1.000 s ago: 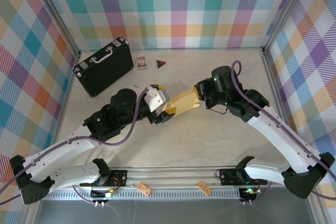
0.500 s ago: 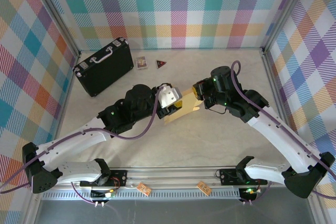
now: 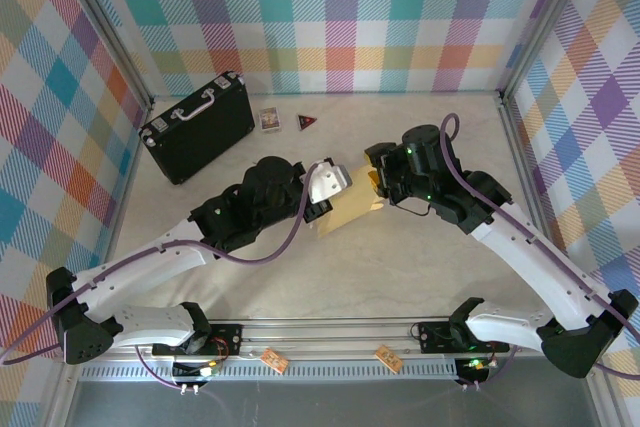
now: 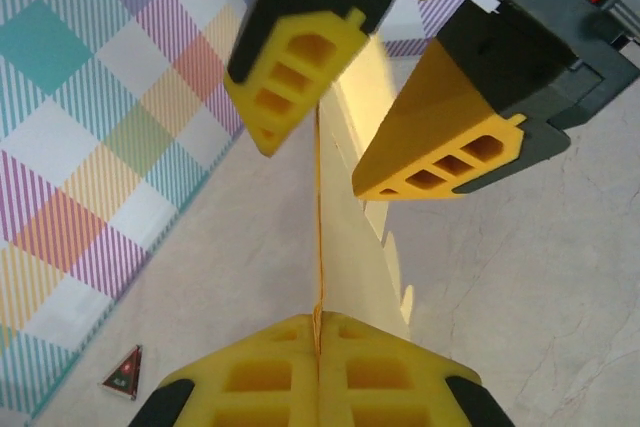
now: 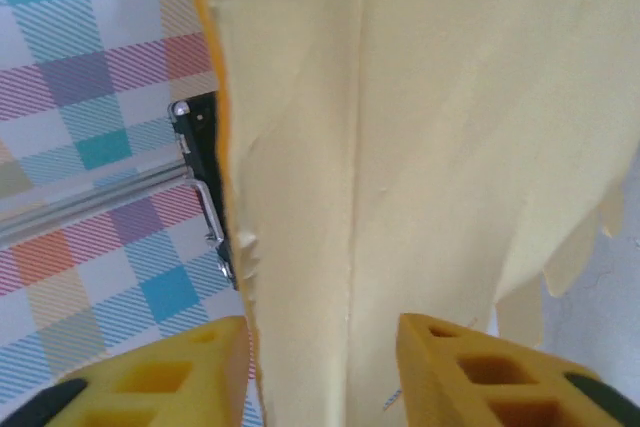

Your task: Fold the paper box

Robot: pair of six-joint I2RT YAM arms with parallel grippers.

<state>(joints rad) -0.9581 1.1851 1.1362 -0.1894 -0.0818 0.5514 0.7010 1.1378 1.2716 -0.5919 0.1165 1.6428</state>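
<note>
Right now the paper box (image 3: 352, 209) is a flat mustard-yellow sheet held up off the table (image 3: 400, 277) near its middle, stretched between your two arms. In your left wrist view you see it nearly edge-on, a thin orange line running up and away, with its pale face turned to the right. In the right wrist view that face spreads wide across the frame, creased lengthwise, with cut tabs hanging along its right-hand edge.

Your left hand (image 3: 330, 209) is pinched tight on the sheet's near end; its yellow pads (image 4: 260, 387) meet with only the card's thickness between them. Your right hand (image 3: 377, 192) is at the other end with its jaws parted. The sheet passes between its two fingers (image 5: 190, 372), and you can see daylight on at least one side, so it is not clamping. Whether either finger brushes the card, you cannot tell.

Farther out, toward the back left of the table, a black case (image 3: 197, 125) with a pale handle lies well apart from the sheet. Just to its right are a small card (image 3: 268, 119) and a dark triangular piece (image 3: 307, 122). Checked walls (image 3: 340, 17) close in the table on three sides.
</note>
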